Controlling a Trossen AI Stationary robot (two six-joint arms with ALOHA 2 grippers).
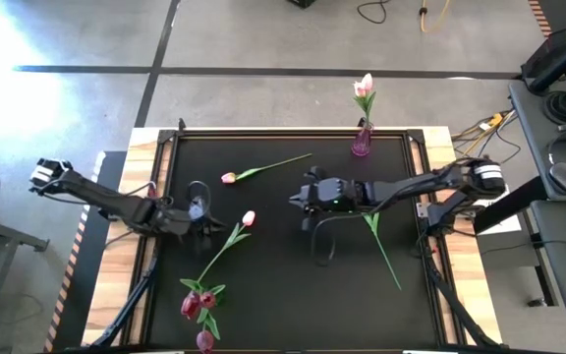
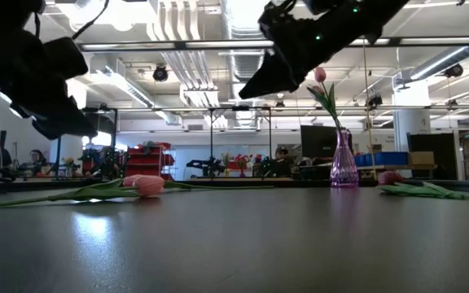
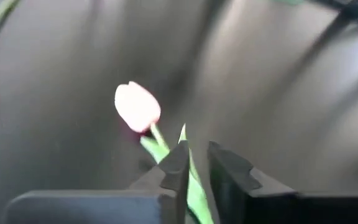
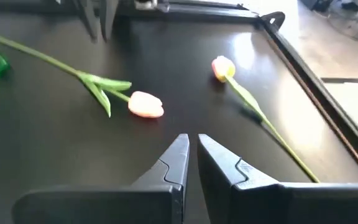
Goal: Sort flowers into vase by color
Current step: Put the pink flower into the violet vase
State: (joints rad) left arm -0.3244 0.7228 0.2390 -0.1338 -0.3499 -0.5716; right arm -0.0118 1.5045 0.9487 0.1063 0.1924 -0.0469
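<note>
Looking past my left gripper (image 3: 194, 163), I see its fingers set narrowly around the green stem of a pale pink tulip (image 3: 137, 106), whose head lies just ahead, stem running back between them, while my right gripper (image 1: 297, 201), slightly open, waits farther off.

We see open mat (image 1: 293, 285) at centre; stems sprawl left: pale tulip (image 1: 248, 218), magenta cluster (image 1: 197, 303). Vase (image 1: 361, 141) blocks far edge.
</note>
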